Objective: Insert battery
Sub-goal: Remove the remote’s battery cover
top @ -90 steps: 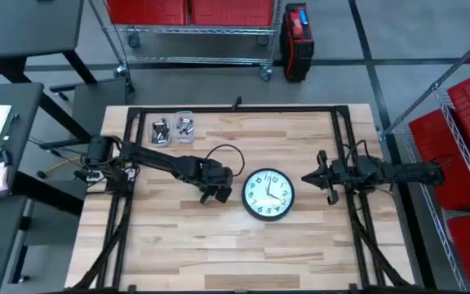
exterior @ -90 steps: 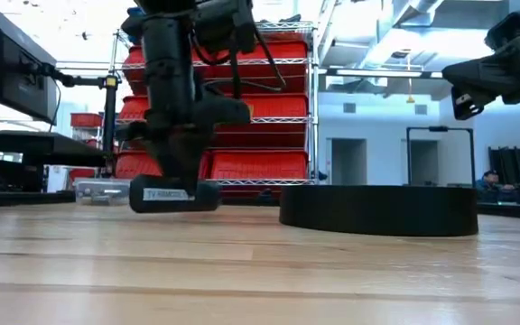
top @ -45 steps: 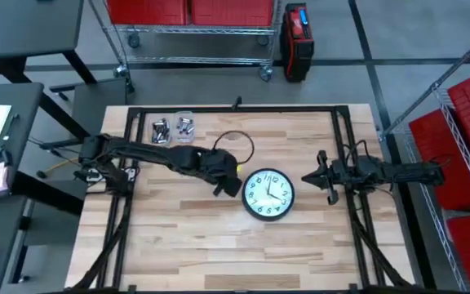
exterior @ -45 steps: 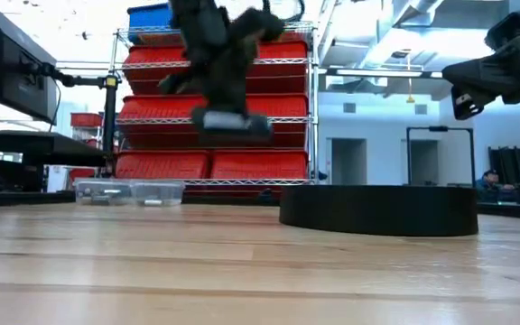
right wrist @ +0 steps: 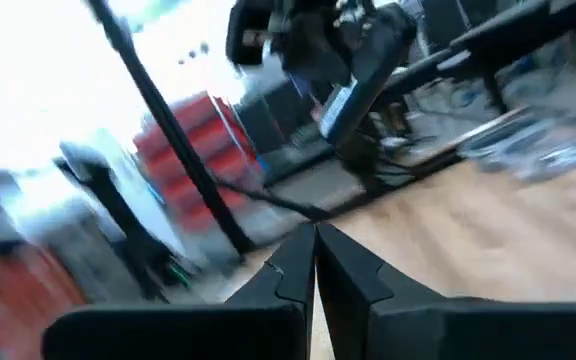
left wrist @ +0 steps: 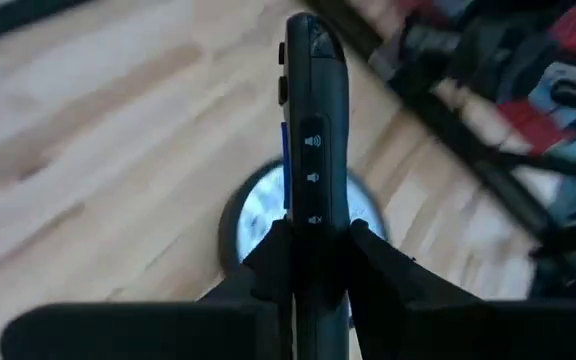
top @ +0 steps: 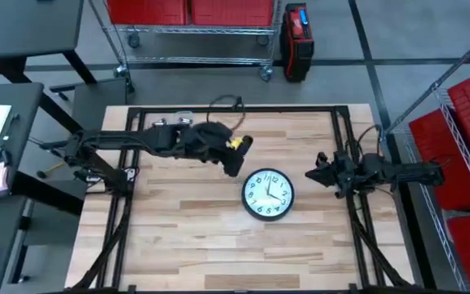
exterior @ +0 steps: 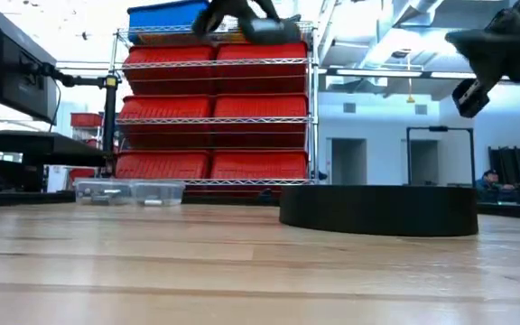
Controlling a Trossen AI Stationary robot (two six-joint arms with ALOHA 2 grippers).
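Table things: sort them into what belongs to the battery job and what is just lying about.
Belongs to the job:
remote, held up off the table by the left gripper
battery trays at the far edge
right gripper, waiting at the right side

Lying about:
clock, face up on the table

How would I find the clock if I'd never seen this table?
Start at the wooden table between the two dark arms. Near its middle, a bit toward the right gripper, lies the clock, flat and face up. It is the only round thing there, with a white face and black rim.
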